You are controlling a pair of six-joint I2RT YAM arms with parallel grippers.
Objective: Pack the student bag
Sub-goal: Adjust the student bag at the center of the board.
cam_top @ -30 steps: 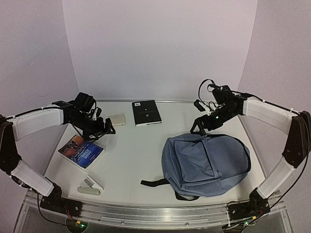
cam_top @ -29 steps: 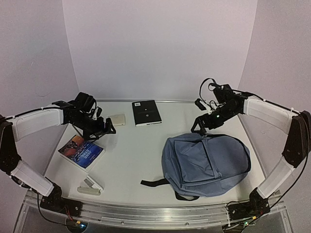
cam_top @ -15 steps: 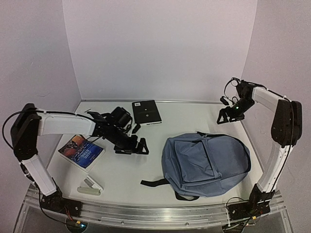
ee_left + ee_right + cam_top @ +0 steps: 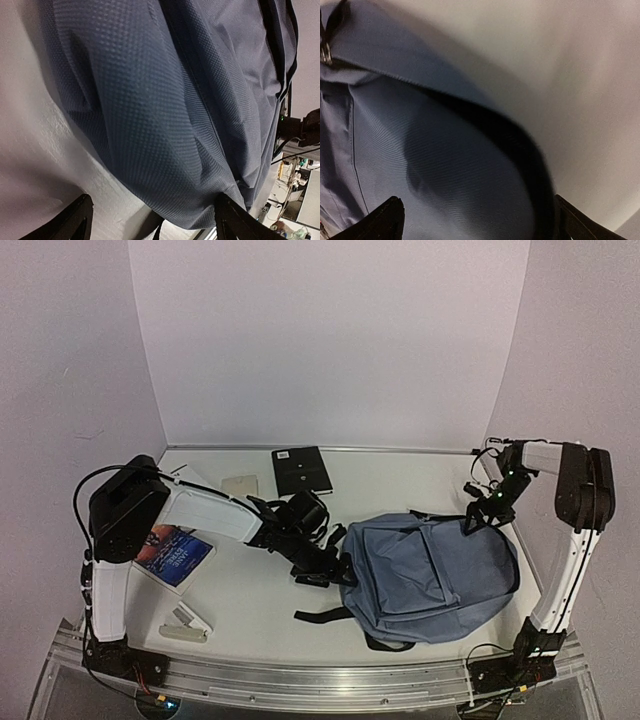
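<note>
Student bag (image 4: 430,565) lies flat on the bench (image 4: 400,475), right of centre in the top view, front side up. One black strap (image 4: 318,615) trails out at its lower left. It sits in roughly the same spot as one second ago.

The left arm (image 4: 215,512) has changed most. One second ago it is at the far left by the blue book (image 4: 170,552), and half a second ago it is mid-bench, clear of the bag. Now it reaches across to the bag's left edge. In the left wrist view we see the left fingers (image 4: 75,222) spread wide at the bottom corners of the frame, with blue-grey fabric bulging between them. We see no pinch on the cloth, so we mark them open.

The right arm (image 4: 545,455) has also moved. One second ago it is at the bag's top edge, and half a second ago it is pulled up toward the upper right corner. Now it is down at the bag's upper right corner. In the right wrist view the right fingers (image 4: 387,220) are also wide apart, holding nothing. Bag fabric and a dark zipper line (image 4: 520,145) fill the frame beyond them.

The rest is unchanged:
- Blue book at the left.
- Black notebook (image 4: 302,471) at top centre.
- Small pale card (image 4: 240,485) beside the notebook.
- White stapler (image 4: 185,620) at the lower left.
</note>
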